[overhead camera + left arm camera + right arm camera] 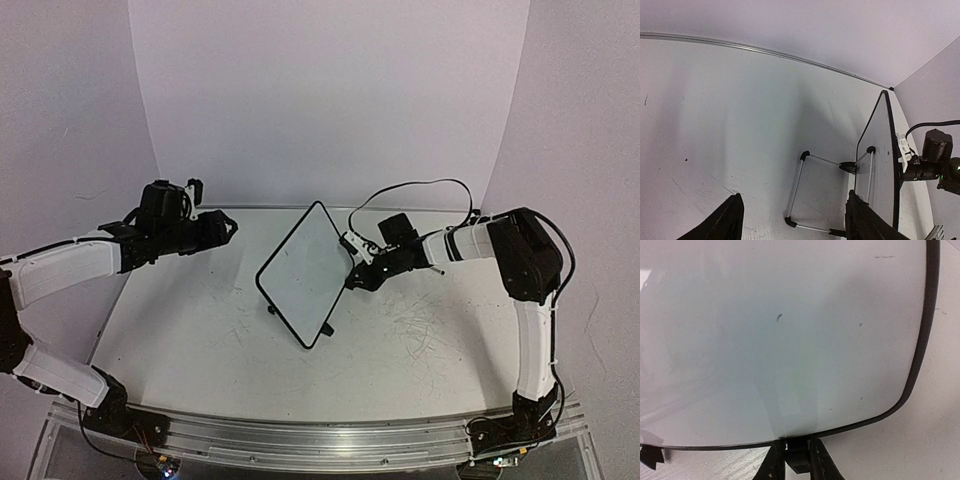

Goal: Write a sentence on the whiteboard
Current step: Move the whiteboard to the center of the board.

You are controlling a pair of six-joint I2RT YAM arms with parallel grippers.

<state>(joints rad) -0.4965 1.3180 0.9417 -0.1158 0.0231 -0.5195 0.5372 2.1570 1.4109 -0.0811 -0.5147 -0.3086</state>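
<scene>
**Near edge of the counter (200,340):** bases of both arms, left at the near left corner, right at the near right corner.

**Between near edge and centre, toward the right edge:** faint grey scribble marks (425,325) on the counter surface.

**Centre of the counter, whiteboard (300,275):** stands propped and leaning back, set at an angle to the counter's edges, white face turned toward the near right corner. Carries a thin black frame with rounded corners and a small black foot (272,308) resting on the counter at the lower edge. Bears a few small dark specks (778,317) on the face, as seen from the right wrist.

**Just right of centre, right gripper (352,280):** meets the board at the side facing the counter's right edge. Closes to a narrow gap, fingers (774,465) pinching the black frame between them.

**Behind the board, toward the far left corner, wire stand (796,187):** lies on the counter and joins the board's grey back.

**By the far edge, left of centre, left gripper (228,226):** hangs above the counter, apart from the board and aimed at its back. Stands wide open and empty.

**Beyond the far edge:** plain white wall (330,100), with a black cable (420,185) looping over the right forearm.
</scene>
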